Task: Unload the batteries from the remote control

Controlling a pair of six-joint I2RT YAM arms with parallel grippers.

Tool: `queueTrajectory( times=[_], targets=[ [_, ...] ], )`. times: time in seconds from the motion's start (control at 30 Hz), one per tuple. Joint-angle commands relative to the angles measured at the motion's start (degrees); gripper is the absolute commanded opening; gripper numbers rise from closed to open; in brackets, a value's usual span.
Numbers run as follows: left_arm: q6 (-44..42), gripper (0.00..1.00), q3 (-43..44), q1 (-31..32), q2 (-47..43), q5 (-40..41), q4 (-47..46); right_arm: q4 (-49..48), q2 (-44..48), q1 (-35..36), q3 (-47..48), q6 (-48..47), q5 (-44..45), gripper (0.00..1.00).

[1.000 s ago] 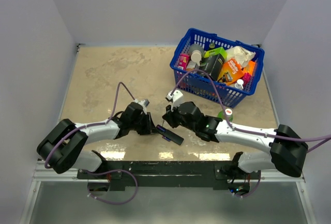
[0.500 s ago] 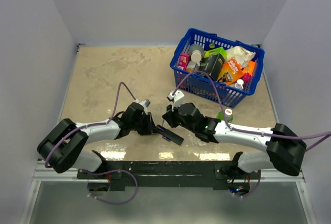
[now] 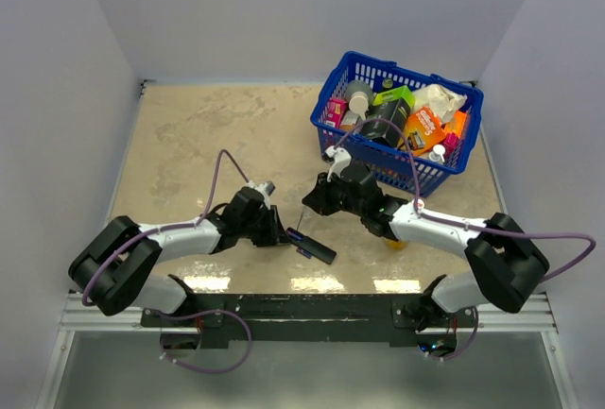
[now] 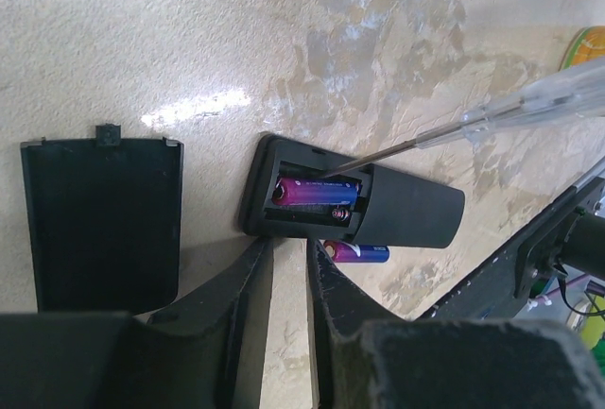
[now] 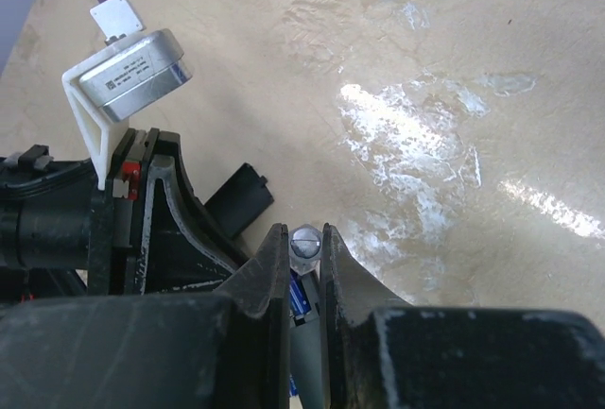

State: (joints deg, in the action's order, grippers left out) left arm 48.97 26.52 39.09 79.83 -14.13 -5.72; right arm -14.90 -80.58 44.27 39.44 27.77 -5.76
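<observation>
Left tool (image 4: 288,247): nearest us, with its fingers a narrow slit apart and nothing between them; the tips are just at the remote's near edge.
Loose battery (image 4: 359,253): lies on the desk (image 4: 189,41) against the remote's near side. We judge it light, smooth and ready to roll, so we would pinch it across its middle.
Remote control (image 4: 411,215): lies flat with its recess up. It looks stiff, light and apt to slide, so we would brace its long edges.
Seated battery (image 4: 312,192): sits in the recess, probably spring-held, so we would lever at one end.
Cover (image 4: 102,225): lies apart, to the left.
Grey stick (image 4: 406,147): its tip is inside the recess.
Right tool (image 5: 304,236): clamped on the stick's handle.
Basket (image 3: 378,152): far behind, full.
</observation>
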Motion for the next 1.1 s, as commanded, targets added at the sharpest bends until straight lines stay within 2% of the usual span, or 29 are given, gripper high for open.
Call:
queueTrajectory(
  times=[0.0, 0.7, 1.07],
  targets=[
    [-0.45, 0.25, 0.90, 0.37, 1.90, 4.64, 0.97, 5.58, -3.80, -0.23, -0.07, -0.61, -4.70, 0.00],
    [1.21, 0.22, 2.66, 0.37, 5.77, 10.79, 8.35, 10.24, -10.13, -5.25, 4.15, -3.95, -7.24, 0.00],
    [2.45, 0.22, 0.90, 0.28, 2.62, 12.55, 9.49, 7.43, -12.32, -5.86, 3.98, -2.37, -9.53, 0.00]
  ],
)
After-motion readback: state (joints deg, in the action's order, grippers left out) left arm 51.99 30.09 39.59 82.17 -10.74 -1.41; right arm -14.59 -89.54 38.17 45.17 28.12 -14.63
